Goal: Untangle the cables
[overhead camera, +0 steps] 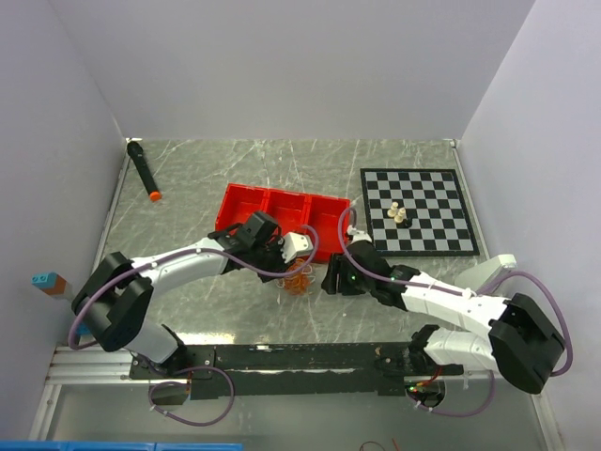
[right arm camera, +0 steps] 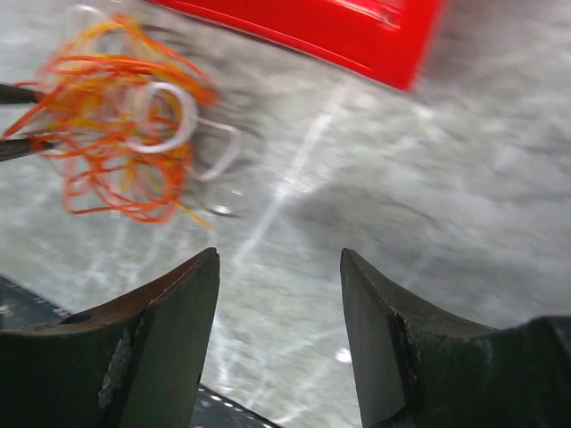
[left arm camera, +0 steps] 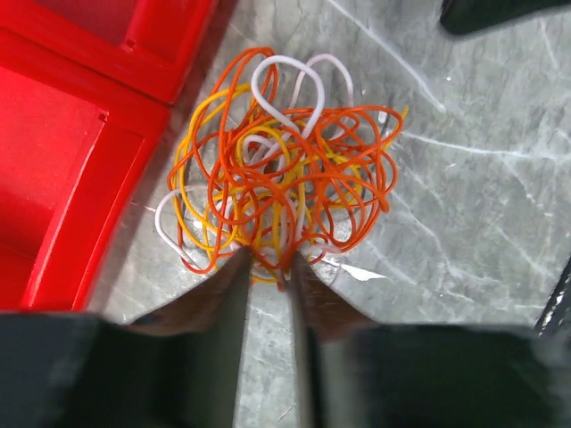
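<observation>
The cables (left arm camera: 285, 169) are a small tangle of orange, yellow and white strands on the marble table, just in front of the red tray (overhead camera: 282, 211). They also show in the top view (overhead camera: 299, 284) and, blurred, in the right wrist view (right arm camera: 116, 134). My left gripper (left arm camera: 268, 263) is closed to a narrow gap, with strands at the tangle's near edge pinched between its tips. In the top view the left gripper (overhead camera: 299, 271) is directly over the tangle. My right gripper (right arm camera: 279, 254) is partly open and empty, low over bare table. In the top view the right gripper (overhead camera: 331, 280) is just right of the tangle.
The red tray (left arm camera: 62, 152) has three compartments and lies close behind and left of the tangle. A chessboard (overhead camera: 418, 211) with a few pale pieces (overhead camera: 398, 213) lies at the right. A black marker with an orange tip (overhead camera: 144, 169) lies at the back left.
</observation>
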Controlling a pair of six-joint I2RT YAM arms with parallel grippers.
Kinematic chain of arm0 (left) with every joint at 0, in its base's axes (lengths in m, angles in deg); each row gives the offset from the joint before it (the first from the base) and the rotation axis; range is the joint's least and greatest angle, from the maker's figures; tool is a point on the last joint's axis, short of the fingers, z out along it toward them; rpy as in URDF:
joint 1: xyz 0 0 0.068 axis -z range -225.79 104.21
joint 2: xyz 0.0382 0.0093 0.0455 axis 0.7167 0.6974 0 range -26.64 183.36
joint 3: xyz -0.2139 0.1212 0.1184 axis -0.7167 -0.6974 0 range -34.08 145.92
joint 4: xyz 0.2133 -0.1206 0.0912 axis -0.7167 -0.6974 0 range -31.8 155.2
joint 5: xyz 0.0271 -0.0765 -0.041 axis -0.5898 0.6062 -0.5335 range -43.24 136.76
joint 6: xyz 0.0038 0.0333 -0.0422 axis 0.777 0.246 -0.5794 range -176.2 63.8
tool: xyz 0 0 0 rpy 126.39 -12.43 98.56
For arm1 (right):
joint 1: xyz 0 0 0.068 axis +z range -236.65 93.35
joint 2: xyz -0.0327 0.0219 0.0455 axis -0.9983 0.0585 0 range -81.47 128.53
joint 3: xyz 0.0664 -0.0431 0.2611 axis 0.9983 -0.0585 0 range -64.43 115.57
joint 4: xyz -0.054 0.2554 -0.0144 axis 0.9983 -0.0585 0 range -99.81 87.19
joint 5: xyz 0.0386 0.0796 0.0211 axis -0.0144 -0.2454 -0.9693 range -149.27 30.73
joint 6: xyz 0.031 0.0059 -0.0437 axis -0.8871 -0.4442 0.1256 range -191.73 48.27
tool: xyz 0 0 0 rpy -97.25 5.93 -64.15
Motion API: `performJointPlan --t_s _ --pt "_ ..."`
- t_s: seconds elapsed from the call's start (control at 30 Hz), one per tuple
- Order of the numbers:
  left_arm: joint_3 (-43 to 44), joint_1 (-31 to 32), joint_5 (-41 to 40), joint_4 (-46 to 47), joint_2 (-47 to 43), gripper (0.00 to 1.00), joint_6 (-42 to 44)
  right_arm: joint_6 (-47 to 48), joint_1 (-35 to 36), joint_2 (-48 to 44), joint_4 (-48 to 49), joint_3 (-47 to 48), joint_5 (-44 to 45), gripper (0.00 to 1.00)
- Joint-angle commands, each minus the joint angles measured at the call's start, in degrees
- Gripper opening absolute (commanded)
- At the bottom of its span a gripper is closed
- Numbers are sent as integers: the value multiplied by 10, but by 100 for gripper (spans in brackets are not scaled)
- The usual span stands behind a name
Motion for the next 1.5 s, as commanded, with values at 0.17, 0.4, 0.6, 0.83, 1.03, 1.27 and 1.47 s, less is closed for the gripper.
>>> performJointPlan --t_s 0.17,0.4,0.6,0.83,1.03,1.27,1.47 --pt "5 2 23 -8 -62 14 1 -10 3 49 111 41 -65 66" --pt "-17 2 0 -17 -80 12 -2 -14 -7 113 159 71 -78 62" --pt "-25 2 -23 -36 -100 11 -8 -20 -10 153 194 73 -103 53" --pt "-55 2 -67 -3 -101 4 -26 -25 -10 175 225 66 -131 41" --pt "-65 2 -142 36 -73 1 -59 -13 -7 153 264 42 -188 51" --pt "-64 1 -170 39 -40 1 -74 -22 -7 116 274 -15 -168 74" --pt "-64 2 -177 40 -29 1 -83 -28 -7 108 286 -36 -166 71"
